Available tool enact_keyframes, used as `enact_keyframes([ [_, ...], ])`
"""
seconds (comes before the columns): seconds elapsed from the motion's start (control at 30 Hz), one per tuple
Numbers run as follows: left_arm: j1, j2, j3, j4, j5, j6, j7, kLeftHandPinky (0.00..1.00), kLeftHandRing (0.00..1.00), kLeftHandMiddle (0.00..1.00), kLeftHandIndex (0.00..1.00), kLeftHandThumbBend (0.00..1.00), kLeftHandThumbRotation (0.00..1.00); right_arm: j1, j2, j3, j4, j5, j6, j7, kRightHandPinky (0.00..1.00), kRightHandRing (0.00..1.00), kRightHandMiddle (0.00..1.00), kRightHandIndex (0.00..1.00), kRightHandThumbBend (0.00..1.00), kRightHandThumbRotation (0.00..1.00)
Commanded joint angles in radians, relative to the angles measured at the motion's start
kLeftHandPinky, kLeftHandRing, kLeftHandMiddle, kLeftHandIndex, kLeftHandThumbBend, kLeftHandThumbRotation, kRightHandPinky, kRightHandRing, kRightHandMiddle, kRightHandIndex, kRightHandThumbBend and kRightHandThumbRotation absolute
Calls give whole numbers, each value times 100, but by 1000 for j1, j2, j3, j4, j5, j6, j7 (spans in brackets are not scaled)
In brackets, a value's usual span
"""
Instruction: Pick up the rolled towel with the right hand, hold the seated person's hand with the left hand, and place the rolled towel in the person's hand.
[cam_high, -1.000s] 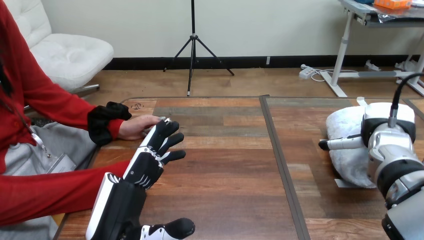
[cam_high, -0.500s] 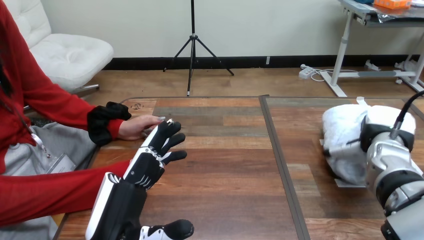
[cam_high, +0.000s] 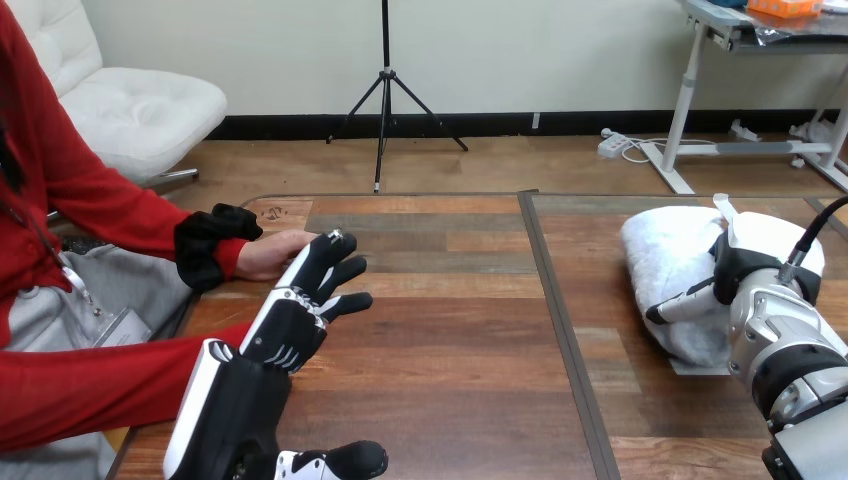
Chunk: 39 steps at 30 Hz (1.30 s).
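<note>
The rolled white towel (cam_high: 668, 262) is at the table's right side, tilted. My right hand (cam_high: 752, 268) is wrapped on its right end, the thumb (cam_high: 683, 300) lying across the towel's front; the other fingers are hidden behind it. My left hand (cam_high: 297, 318) reaches forward at the left with straight, spread fingers. Its fingertips (cam_high: 330, 247) touch or overlap the person's hand (cam_high: 265, 255), which rests on the table near the left edge. No finger curls round that hand.
The person's other red-sleeved forearm (cam_high: 90, 385) lies along the table's lower left, beside my left arm. A dark seam (cam_high: 562, 320) runs front to back across the wooden table (cam_high: 450, 330). A white tag (cam_high: 690, 367) lies below the towel.
The towel has shifted left and turned with my right hand on it, and the thumb has dropped lower across its front. My left hand has barely moved.
</note>
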Motion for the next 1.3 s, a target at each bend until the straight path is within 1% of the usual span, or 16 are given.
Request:
enact_keyframes([
  [0.0,-42,6,7,-39,-6,-11,-4,80,90,93,93,100,56,-4,73,-15,-16,18,-30,31,36,54,65,70,91,23],
  [0.03,-43,5,7,-38,-7,-11,-4,80,90,93,93,100,56,-5,73,-23,-17,26,-33,29,37,54,65,67,92,20],
  [0.13,-42,1,18,-40,16,-13,5,80,90,93,93,100,57,-6,72,-18,-18,22,-43,25,36,52,61,62,96,11],
  [0.23,-43,1,15,-39,11,-12,3,79,89,93,93,100,58,-12,73,-22,-18,26,-44,39,34,50,60,59,97,8],
  [0.33,-44,-1,14,-36,9,-17,2,79,90,93,93,100,59,-10,75,-20,-20,22,-48,30,35,49,59,58,98,5],
  [0.43,-41,-7,17,-41,18,-8,9,79,90,93,93,100,59,-14,78,-31,-21,31,-45,31,35,49,58,57,98,2],
  [0.53,-40,-15,22,-45,27,-8,19,78,89,92,92,100,58,-15,79,-41,-24,39,-64,29,34,47,56,55,98,1],
  [0.6,-42,-6,14,-44,16,-6,9,78,89,92,92,100,58,-13,79,-46,-26,44,-77,23,32,45,54,55,97,1],
  [0.67,-44,-3,12,-42,11,-4,6,79,89,93,92,100,58,-15,82,-57,-28,54,-81,20,30,43,53,56,96,0],
  [0.73,-44,-5,12,-40,11,-4,8,79,89,93,92,100,58,-19,86,-68,-30,65,-80,19,30,42,51,54,94,0],
  [0.83,-45,-5,16,-37,17,-10,9,79,89,93,92,100,58,-16,86,-63,-29,60,-87,17,30,41,50,53,93,0],
  [0.93,-48,-4,15,-31,11,-13,6,80,89,93,92,99,59,-17,92,-72,-32,69,-91,7,29,40,49,52,92,0],
  [1.07,-53,-5,12,-28,5,-16,3,80,89,93,92,99,59,-10,93,-94,-35,90,-123,-8,27,37,46,52,91,0],
  [1.13,-55,-6,15,-29,7,-15,4,80,89,93,92,99,59,-8,92,-103,-35,99,-136,-9,26,36,46,51,91,0],
  [1.2,-52,-6,10,-35,-3,-4,2,80,89,93,92,100,59,-3,92,-124,-36,121,-155,-6,26,35,45,51,89,0],
  [1.27,-54,-5,8,-35,-9,-4,-1,80,89,93,92,100,60,1,91,-131,-37,131,-172,-11,26,35,44,52,88,0],
])
